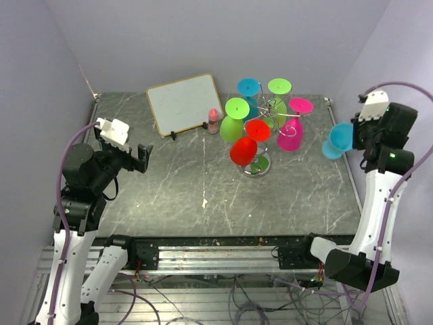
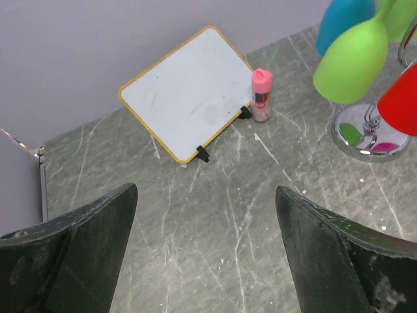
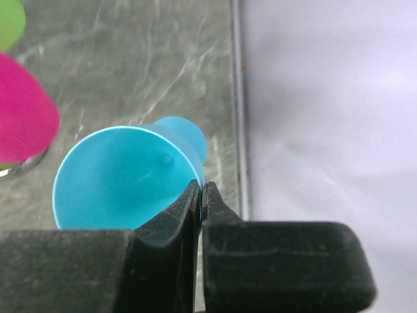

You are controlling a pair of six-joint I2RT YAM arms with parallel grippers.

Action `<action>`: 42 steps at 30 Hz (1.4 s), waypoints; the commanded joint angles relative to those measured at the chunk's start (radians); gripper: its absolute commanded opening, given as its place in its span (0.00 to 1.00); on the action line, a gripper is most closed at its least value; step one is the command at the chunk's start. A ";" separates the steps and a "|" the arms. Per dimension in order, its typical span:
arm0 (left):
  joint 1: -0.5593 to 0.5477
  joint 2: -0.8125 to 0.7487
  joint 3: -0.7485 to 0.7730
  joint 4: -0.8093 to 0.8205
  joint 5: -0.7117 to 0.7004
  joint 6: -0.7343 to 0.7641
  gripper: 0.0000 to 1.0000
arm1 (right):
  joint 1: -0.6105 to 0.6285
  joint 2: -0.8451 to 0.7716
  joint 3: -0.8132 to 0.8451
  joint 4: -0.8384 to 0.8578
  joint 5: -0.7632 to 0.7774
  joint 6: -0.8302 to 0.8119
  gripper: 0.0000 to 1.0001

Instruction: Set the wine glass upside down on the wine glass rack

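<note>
My right gripper (image 1: pixel 354 140) is shut on the rim of a blue wine glass (image 1: pixel 336 141), held in the air near the table's right edge. In the right wrist view the fingertips pinch the thin rim of the blue wine glass (image 3: pixel 124 179), one inside the bowl and one outside. The wine glass rack (image 1: pixel 272 116) stands to the left of it, its wire arms carrying several coloured glasses upside down above a round shiny base (image 2: pixel 365 134). Far left, my left gripper (image 1: pixel 139 158) is open and empty above the tabletop (image 2: pixel 215 215).
A white board (image 1: pixel 183 103) leans at the back with a small pink bottle (image 1: pixel 214 122) beside it. A pink glass (image 3: pixel 23 111) on the rack hangs close to the held one. The table's right rim (image 3: pixel 236 98) and the wall lie right beside my right gripper.
</note>
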 commanded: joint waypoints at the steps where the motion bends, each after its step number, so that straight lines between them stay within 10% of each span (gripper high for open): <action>1: 0.010 0.011 0.062 0.025 -0.047 -0.041 0.97 | -0.008 0.016 0.188 0.010 0.055 0.034 0.00; 17: 0.010 0.135 0.153 0.035 0.024 -0.110 0.95 | -0.007 0.179 0.659 0.135 -0.256 0.241 0.00; 30: 0.010 0.198 0.176 0.128 0.137 -0.235 0.91 | 0.014 0.178 0.546 0.600 -0.689 0.712 0.00; 42: 0.009 0.296 0.273 0.210 0.232 -0.372 0.87 | 0.472 0.291 0.551 0.558 -0.564 0.598 0.00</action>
